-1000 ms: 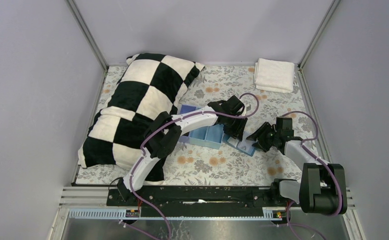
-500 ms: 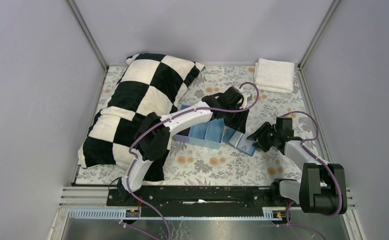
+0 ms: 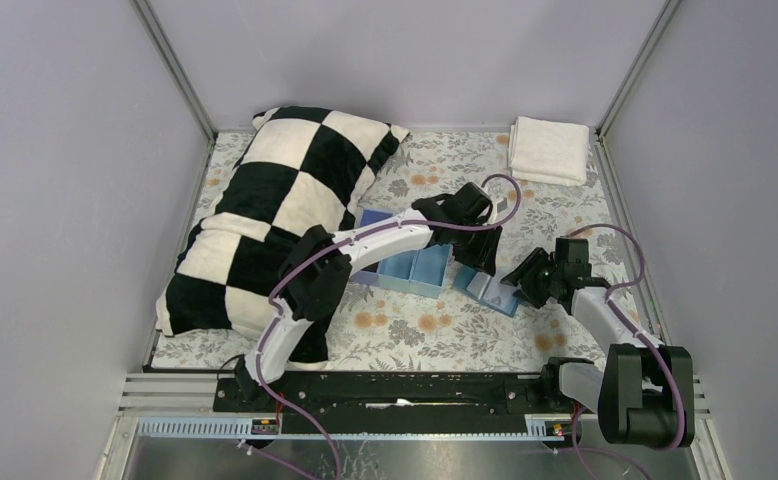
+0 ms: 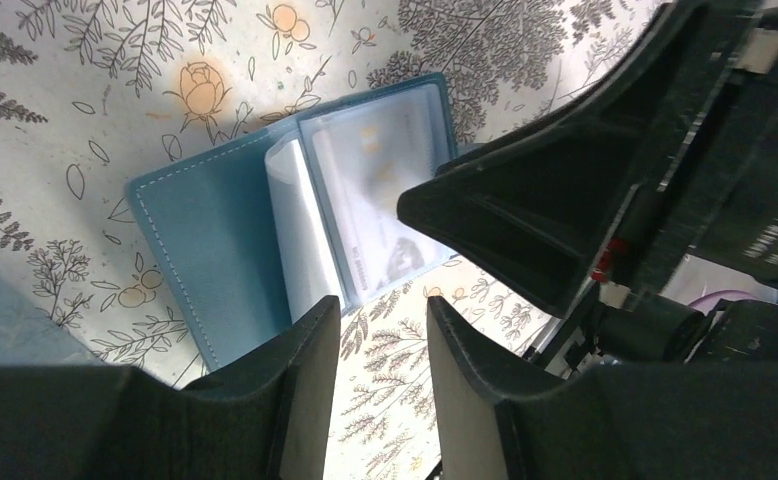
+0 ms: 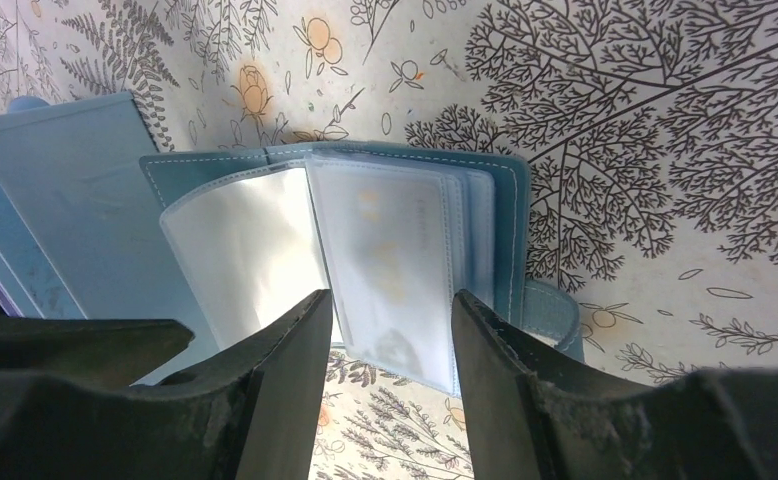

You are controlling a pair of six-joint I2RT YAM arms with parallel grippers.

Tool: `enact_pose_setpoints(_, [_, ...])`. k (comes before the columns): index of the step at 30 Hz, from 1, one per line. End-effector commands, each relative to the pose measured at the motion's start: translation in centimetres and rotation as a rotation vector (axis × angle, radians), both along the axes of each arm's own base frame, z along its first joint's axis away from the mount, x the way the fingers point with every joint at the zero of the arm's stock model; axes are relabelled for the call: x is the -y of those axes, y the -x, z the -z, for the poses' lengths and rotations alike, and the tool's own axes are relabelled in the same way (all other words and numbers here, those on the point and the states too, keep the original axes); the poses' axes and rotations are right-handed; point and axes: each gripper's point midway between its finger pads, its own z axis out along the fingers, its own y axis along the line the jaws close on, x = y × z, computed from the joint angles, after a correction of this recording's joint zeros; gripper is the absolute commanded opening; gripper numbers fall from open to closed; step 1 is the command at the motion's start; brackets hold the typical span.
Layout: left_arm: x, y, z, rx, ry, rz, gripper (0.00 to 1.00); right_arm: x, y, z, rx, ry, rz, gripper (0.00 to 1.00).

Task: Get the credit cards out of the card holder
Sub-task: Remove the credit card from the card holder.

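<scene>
2 halves of the card holder point(image 5: 265, 170) lie spread open on the floral cloth point(image 3: 415, 325), just right of the tray point(image 3: 410, 268); its cover is teal-blue with pale stitching along the edge, and clear plastic sleeves fan out inside. 1 pale credit card point(image 5: 395, 250) shows through a sleeve. The left gripper point(image 4: 380, 330) hangs above the holder, jaws narrowly parted with nothing between; the right gripper point(image 5: 390, 310) hovers over its sleeves, jaws parted too, gripping nothing.
</scene>
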Motion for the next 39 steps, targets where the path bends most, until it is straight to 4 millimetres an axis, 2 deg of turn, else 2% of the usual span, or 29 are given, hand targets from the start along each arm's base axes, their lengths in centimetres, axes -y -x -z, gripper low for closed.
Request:
enact_pose_setpoints(1, [1.2, -0.2, -1.2, 0.009, 0.053, 0.001, 0.41, 0.4, 1.3, 0.7, -0.026, 0.028, -0.019, 0.55])
enact_pose_setpoints(6, [1.6, 0.1, -2.6, 0.031, 0.133, 0.006, 0.4, -0.8, 0.6, -0.2, 0.022, -0.04, -0.054, 0.55])
enact_pose_setpoints(9, [2.0, 0.5, -2.7, 0.017, 0.159, 0.036, 0.4, -1.1, 0.1, -0.7, 0.045, -0.059, -0.051, 0.55])
enact_pose_setpoints(14, [2.4, -0.3, -0.9, 0.018, 0.128, 0.007, 0.39, -1.4, -0.2, -0.9, 0.043, -0.085, -0.056, 0.55])
enact_pose_setpoints(20, [0.7, -2.6, 2.4, 0.062, 0.019, -0.081, 0.38, -1.3, -0.5, -1.5, 0.059, -0.099, -0.047, 0.55])
enact_pose_setpoints(24, [0.4, -2.0, 4.7, 0.016, -0.015, -0.077, 0.38, -1.6, -0.7, -2.0, 0.066, -0.132, -0.047, 0.55])
enact_pose_setpoints(27, [0.3, -1.6, 5.7, -0.007, -0.031, -0.069, 0.38, -1.8, -1.1, -2.4, 0.08, -0.166, -0.041, 0.55])
enact_pose_setpoints(33, [0.3, -1.1, 6.1, -0.02, -0.035, -0.051, 0.38, -1.8, -1.2, -3.1, 0.103, -0.223, -0.013, 0.55])
enact_pose_setpoints(39, [1.4, 0.4, 6.0, -0.044, -0.017, -0.006, 0.38, -1.8, -1.1, -3.0, 0.1, -0.233, -0.014, 0.55])
